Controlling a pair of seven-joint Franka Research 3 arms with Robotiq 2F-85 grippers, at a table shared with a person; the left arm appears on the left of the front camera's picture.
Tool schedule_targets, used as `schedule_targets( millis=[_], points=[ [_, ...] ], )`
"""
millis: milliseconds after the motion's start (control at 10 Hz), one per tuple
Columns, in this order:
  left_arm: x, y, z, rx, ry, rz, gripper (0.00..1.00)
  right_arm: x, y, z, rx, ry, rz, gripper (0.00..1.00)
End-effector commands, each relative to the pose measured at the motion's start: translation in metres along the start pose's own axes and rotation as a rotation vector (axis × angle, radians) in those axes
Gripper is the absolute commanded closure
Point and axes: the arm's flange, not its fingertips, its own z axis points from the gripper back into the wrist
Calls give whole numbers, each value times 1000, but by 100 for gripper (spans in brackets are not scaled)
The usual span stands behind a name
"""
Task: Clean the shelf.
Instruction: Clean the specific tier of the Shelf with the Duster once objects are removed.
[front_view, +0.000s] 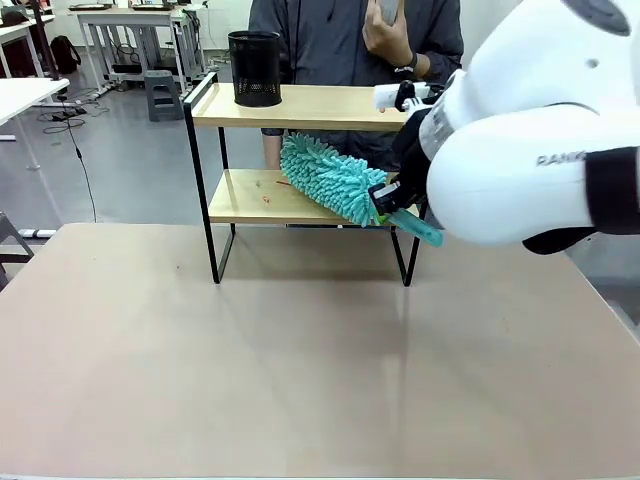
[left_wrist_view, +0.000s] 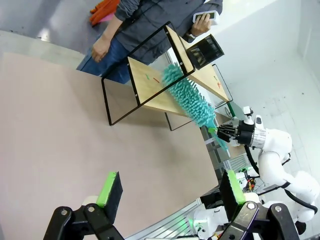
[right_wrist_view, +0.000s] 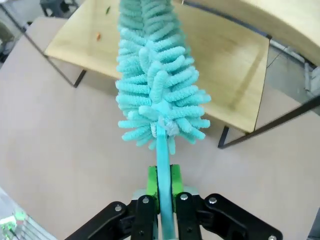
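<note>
The shelf (front_view: 300, 105) stands at the table's far side, black frame with two light wooden boards. My right gripper (right_wrist_view: 161, 187) is shut on the teal handle of a fluffy teal duster (front_view: 330, 178), also clear in the right wrist view (right_wrist_view: 152, 80). The duster's head lies over the lower board (front_view: 250, 200), reaching in from the right. Small bits of debris (right_wrist_view: 98, 35) sit on that board beyond the duster's tip. My left gripper (left_wrist_view: 170, 187) hangs open above the table, well away from the shelf (left_wrist_view: 150, 85), with nothing between its green pads.
A black mesh cup (front_view: 255, 68) stands on the upper board at its left end. A person (front_view: 350, 40) stands behind the shelf holding a phone (left_wrist_view: 207, 16). The brown tabletop (front_view: 300, 360) stretches in front of the shelf.
</note>
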Motion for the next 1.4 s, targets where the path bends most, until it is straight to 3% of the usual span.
schedule_targets(
  millis=[0, 100, 600, 900, 1300],
  points=[
    [2, -3, -2, -11, -8, -17, 0, 20, 11, -23, -66, -55, -76, 87],
    [2, -3, -2, -11, -8, -17, 0, 23, 14, -35, -61, -17, -95, 87],
    [2, -3, -2, -11, -8, -17, 0, 42, 35, -52, 1, -9, -60, 87],
    [2, -3, -2, -11, -8, -17, 0, 43, 45, -47, 145, 84, 119, 87],
    [2, -3, -2, -11, -8, -17, 0, 21, 4, 9, 279, 91, 359, 87]
  ],
)
